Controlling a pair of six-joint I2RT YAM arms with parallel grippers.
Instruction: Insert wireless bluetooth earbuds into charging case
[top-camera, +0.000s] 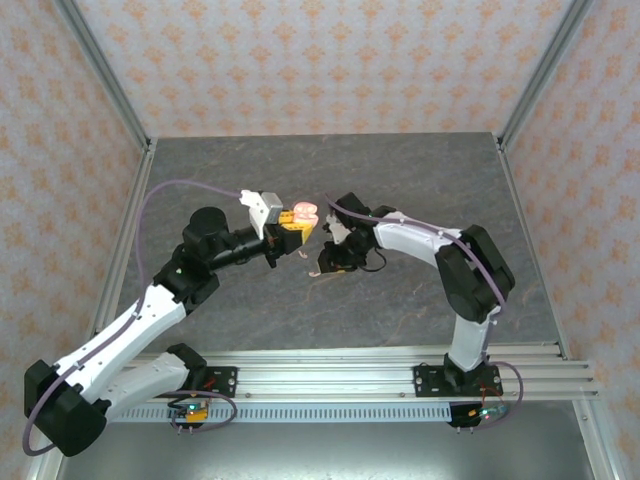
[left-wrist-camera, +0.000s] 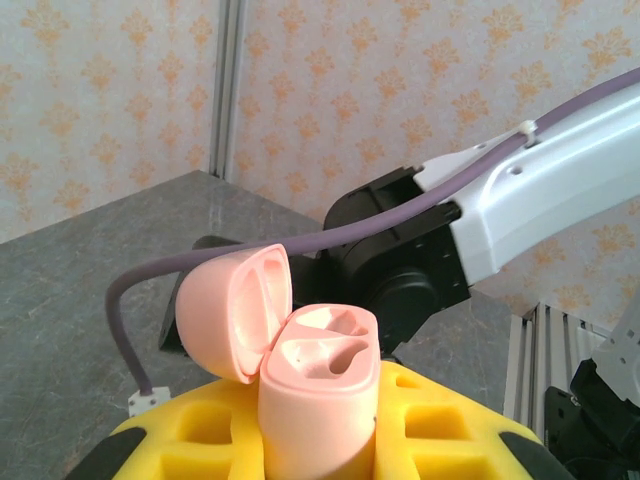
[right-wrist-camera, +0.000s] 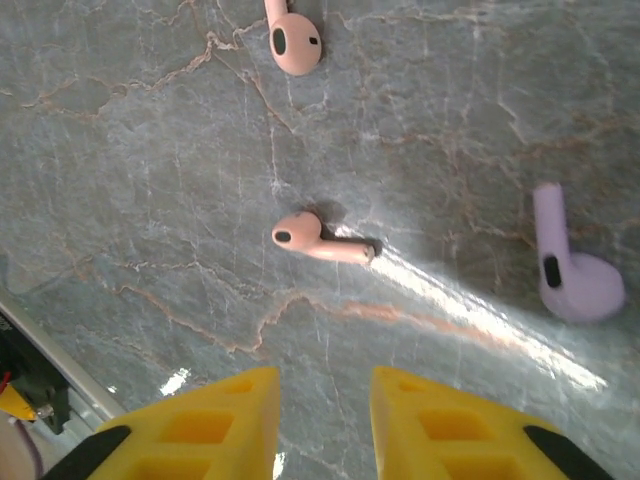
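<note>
The left jaws are clamping an open pink case. The right jaws are hanging apart and empty over the desk, where one pink earbud is lying just ahead, a purple earbud off to its side, another pink earbud farther off.

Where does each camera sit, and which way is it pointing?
Top: above and behind, looking down at the table; left arm, right arm show.
Left wrist: looks along its yellow fingers, past the open pink case.
Right wrist: looks down past its fingers at three earbuds.
Top and left wrist share the case.
</note>
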